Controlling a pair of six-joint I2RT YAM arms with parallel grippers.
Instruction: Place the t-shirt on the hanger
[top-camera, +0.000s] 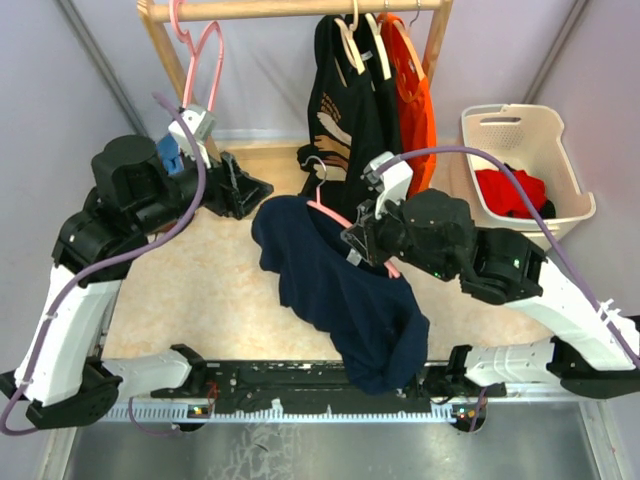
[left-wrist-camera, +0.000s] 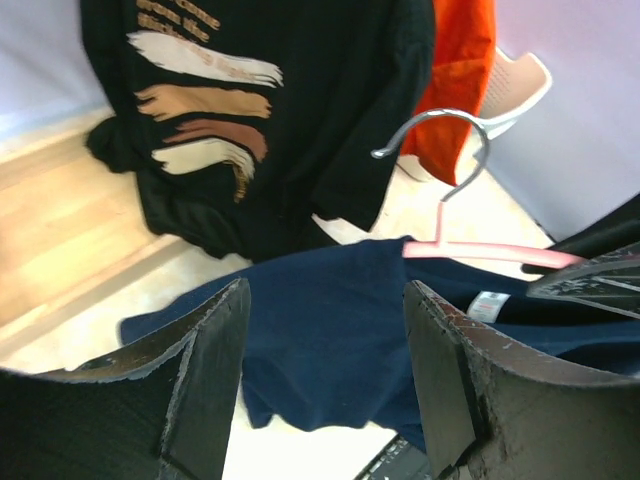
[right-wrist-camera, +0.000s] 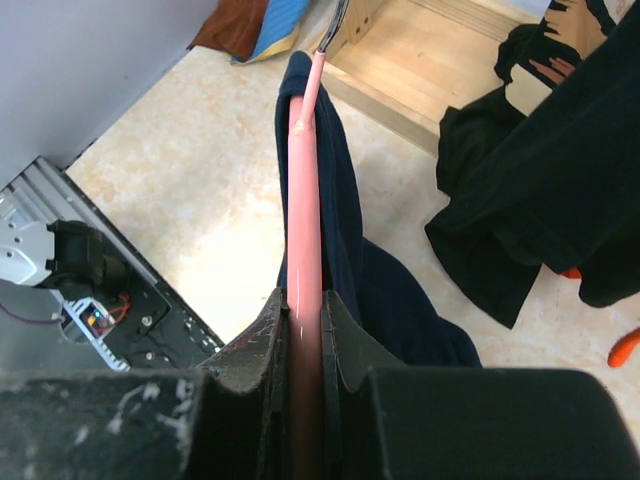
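The navy t-shirt (top-camera: 335, 290) hangs draped over the pink hanger (top-camera: 328, 212), whose silver hook (top-camera: 318, 168) points toward the rack. My right gripper (top-camera: 358, 243) is shut on the hanger's pink arm and holds it above the floor. In the right wrist view the jaws (right-wrist-camera: 305, 320) clamp the pink bar (right-wrist-camera: 303, 190), with the shirt (right-wrist-camera: 345, 230) over its far part. My left gripper (top-camera: 240, 187) is open and empty, left of the shirt. Its wrist view shows the shirt (left-wrist-camera: 330, 320), white neck label (left-wrist-camera: 487, 305), hanger (left-wrist-camera: 470, 250) and open gripper (left-wrist-camera: 325, 370).
A wooden rack (top-camera: 300, 10) at the back carries an all-pink hanger (top-camera: 200, 60), a black printed shirt (top-camera: 345, 110) and an orange shirt (top-camera: 412, 85). A white basket (top-camera: 560, 150) with red cloth (top-camera: 510, 190) stands at the right.
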